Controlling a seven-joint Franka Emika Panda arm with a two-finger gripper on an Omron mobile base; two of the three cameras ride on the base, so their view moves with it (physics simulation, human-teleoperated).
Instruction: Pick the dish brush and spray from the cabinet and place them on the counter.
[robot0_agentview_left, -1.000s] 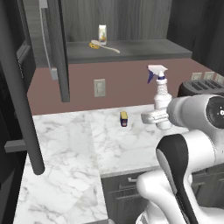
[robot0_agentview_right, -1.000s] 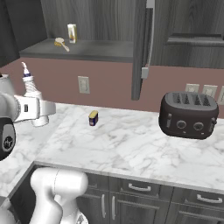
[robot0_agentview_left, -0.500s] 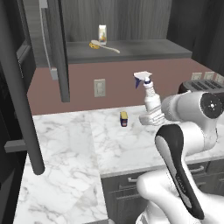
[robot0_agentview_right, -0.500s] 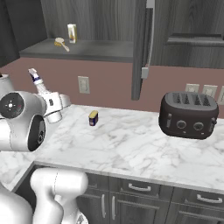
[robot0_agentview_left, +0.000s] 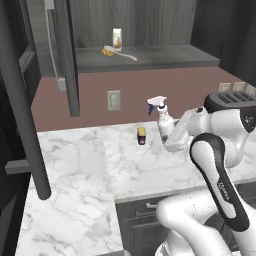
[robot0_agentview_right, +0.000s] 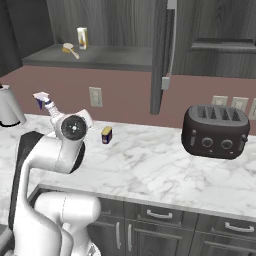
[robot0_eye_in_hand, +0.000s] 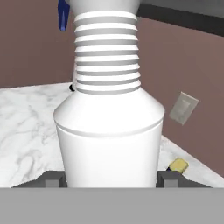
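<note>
The cabinet (robot0_agentview_left: 65, 55) stands open; on its grey shelf (robot0_agentview_right: 95, 56) lie the dish brush (robot0_agentview_left: 119, 53) and, just behind it, a small yellowish carton (robot0_agentview_left: 117, 37). The gripper (robot0_eye_in_hand: 112, 178) grasps the spray (robot0_agentview_left: 163, 119) by its body, a dark fingertip (robot0_eye_in_hand: 169, 177) on either side, holding it tilted above the counter (robot0_agentview_left: 80, 165) near the back wall. A small yellow-and-dark block (robot0_agentview_left: 142, 135) sits on the counter just beside the spray. A toaster (robot0_agentview_right: 216, 131) stands well apart toward the right edge, with bare marble between.
</note>
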